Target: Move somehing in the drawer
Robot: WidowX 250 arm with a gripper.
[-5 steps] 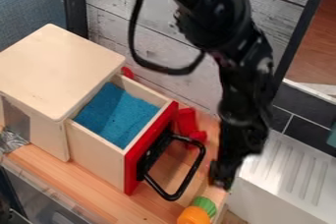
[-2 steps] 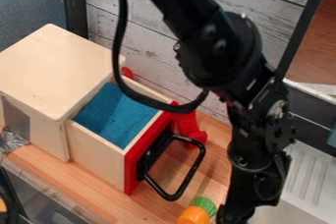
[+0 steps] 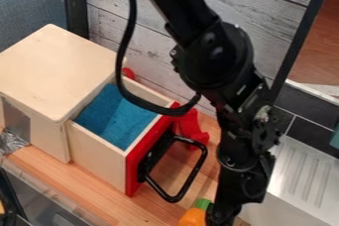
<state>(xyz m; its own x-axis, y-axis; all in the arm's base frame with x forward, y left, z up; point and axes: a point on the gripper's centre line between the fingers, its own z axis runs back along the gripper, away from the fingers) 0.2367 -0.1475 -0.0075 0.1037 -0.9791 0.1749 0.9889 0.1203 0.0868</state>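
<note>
No readable text or numbers, as far as one can tell.

Pale wood-plank wall [image 3: 278, 2] beside a dark upright frame [image 3: 76, 4].

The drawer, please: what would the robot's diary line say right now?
drawer: open, blue inside | hand: near orange toy | orange toy: outside drawer, on counter

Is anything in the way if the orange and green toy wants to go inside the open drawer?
Yes! The black handle and the red front of the drawer stand between the toy and the blue inside. It would probably have to go up and over them.
</note>
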